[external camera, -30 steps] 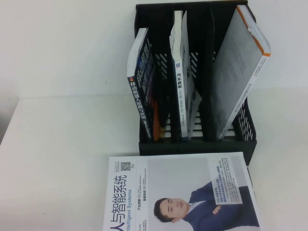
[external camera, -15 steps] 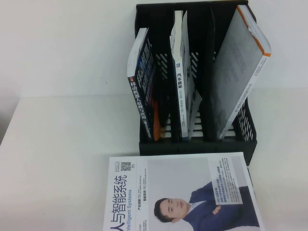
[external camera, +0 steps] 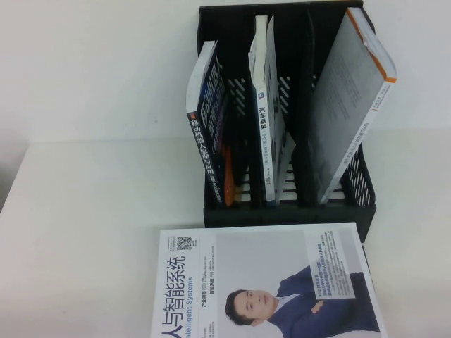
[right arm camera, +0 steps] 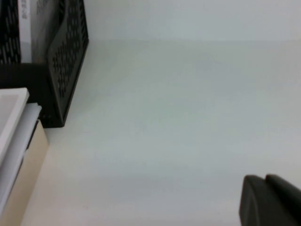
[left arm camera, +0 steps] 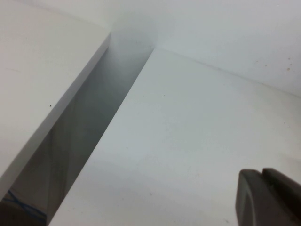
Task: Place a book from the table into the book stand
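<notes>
Black stand (external camera: pixel 289 211) at the tabletop's (external camera: pixel 91 232) far edge, against a white wall, three slots taken: dark book (external camera: pixel 210 134) leaning in the left slot, thin white book (external camera: pixel 266 113) upright in the middle, grey book (external camera: pixel 352 98) with an orange edge tilted in the right. Just in front of the stand, flat on a stack of books, large white book (external camera: pixel 268 282) with a portrait cover, its far edge near or touching the stand's front wall, running out of view at the near side. Neither arm visible from the high view. From the right wrist view only: stand's perforated side wall (right arm camera: pixel 70 52), white book's corner (right arm camera: pixel 14 122) beside it, and a dark sliver of the right end effector (right arm camera: pixel 270 200) over bare tabletop well to the side. From the left wrist view only: tabletop edge, a gap beside it, and a dark sliver of the left end effector (left arm camera: pixel 268 195). Both are closed; nothing visibly held or touched.
</notes>
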Robot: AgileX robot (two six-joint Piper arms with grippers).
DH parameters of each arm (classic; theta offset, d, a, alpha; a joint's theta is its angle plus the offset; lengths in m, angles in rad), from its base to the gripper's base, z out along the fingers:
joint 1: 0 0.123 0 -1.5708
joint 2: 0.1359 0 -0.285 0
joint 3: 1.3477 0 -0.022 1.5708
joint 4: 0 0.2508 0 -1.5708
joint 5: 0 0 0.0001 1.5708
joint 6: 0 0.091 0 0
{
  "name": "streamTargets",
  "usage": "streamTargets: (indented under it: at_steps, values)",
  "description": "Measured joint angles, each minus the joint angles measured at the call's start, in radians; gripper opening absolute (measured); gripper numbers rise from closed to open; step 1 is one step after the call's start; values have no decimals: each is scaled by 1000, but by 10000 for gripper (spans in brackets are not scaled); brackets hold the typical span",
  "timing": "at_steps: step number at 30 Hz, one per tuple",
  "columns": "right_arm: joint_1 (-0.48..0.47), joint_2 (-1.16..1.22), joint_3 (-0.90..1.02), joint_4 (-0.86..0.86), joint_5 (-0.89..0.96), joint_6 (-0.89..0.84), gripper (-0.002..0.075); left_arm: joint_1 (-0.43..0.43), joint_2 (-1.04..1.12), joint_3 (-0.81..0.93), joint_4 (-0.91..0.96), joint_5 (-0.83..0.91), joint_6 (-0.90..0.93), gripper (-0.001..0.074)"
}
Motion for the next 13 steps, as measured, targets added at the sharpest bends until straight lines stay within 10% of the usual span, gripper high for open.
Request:
streamTargets:
  at_steps: [13]
  values:
    - [21,0,0,-2,5,1,-3,0,0,0,0,0,0,-2]
